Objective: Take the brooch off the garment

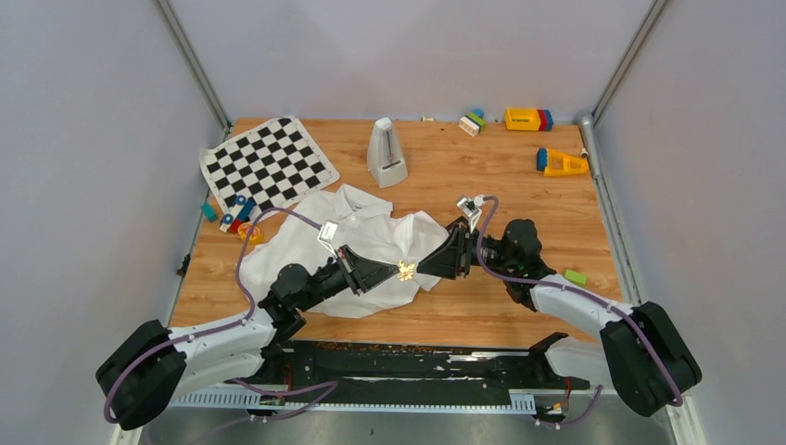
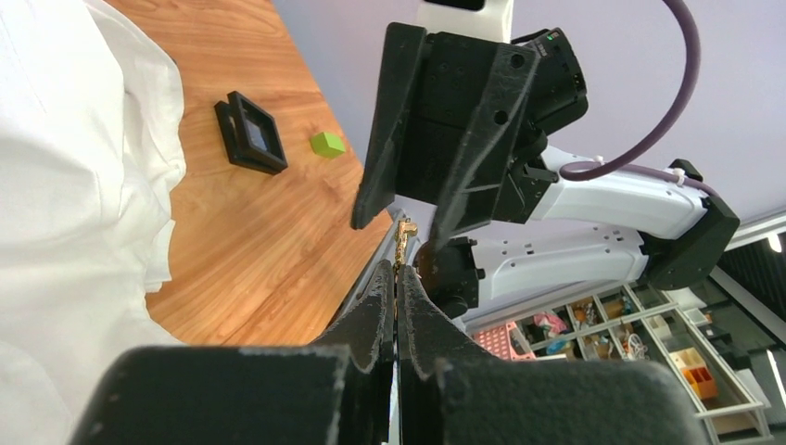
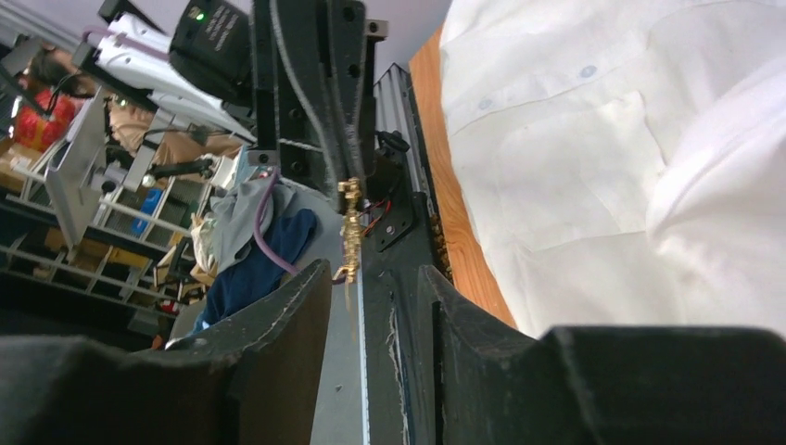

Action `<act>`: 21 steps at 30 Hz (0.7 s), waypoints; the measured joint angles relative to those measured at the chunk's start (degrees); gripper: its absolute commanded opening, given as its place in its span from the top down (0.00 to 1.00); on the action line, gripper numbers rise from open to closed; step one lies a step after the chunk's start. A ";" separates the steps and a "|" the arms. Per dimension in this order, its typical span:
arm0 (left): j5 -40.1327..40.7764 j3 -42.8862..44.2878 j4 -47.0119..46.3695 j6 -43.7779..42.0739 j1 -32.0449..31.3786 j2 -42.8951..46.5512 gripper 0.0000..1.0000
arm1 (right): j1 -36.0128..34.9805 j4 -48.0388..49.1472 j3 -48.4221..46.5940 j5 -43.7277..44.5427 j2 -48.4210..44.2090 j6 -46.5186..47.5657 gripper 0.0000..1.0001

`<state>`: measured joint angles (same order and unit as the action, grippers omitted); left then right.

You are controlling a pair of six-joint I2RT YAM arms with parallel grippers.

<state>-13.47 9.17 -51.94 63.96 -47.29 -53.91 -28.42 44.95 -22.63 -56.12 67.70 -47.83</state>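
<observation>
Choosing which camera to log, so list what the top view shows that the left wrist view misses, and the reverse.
Only the top view: the chequered mat, the coloured blocks at the far edge, and both arms whole.

Only the left wrist view: a black square box on the wood.

Both: the brooch, the two grippers tip to tip, the white shirt and the green cube.

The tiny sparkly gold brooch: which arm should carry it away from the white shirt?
Left. The left gripper is shut on the tiny gold brooch; the right gripper sits open beside it, holding nothing.
</observation>
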 measured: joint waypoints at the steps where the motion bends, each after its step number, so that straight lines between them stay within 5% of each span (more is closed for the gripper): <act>1: 0.00 0.00 -0.07 0.04 0.00 0.00 1.00 | 0.00 -1.68 -0.02 1.11 -0.31 0.52 0.62; 21: 0.52 0.76 3.41 -0.04 0.00 6.54 1.00 | -3.34 -12.15 -1.18 5.40 -1.49 7.91 0.50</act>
<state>-12.95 9.93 -48.53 63.92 -47.29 -47.37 -31.77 32.80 -23.81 -50.72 66.22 -39.92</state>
